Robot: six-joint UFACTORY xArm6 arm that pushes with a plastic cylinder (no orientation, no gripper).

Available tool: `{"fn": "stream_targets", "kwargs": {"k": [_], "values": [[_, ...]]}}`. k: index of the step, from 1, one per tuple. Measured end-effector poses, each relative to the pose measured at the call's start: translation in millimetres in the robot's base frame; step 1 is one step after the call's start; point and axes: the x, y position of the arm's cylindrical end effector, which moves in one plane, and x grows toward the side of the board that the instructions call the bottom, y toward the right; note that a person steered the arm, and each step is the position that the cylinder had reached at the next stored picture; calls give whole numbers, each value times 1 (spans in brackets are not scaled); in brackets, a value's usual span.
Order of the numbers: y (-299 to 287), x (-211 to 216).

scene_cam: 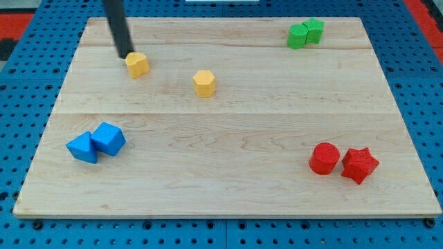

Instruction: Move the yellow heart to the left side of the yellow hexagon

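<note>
Touching my tip [125, 55], the yellow heart [137, 64] perhaps points down-right.

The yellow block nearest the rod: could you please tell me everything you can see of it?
The yellow block is small, chunky and matte, looking like painted wood or plastic; its outline is too small to name confidently. It sits flat on the wooden board in the view's upper left, left of the other yellow block and apart from it. My tip stands right against its upper-left edge, seemingly touching. Nothing else touches it.
</note>
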Motion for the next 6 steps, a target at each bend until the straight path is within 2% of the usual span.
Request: {"fn": "stream_targets", "kwargs": {"k": [1, 2, 3, 4, 5, 6], "values": [[21, 6], [80, 24], [77, 33], [41, 33], [-18, 61], [-43, 133]]}}
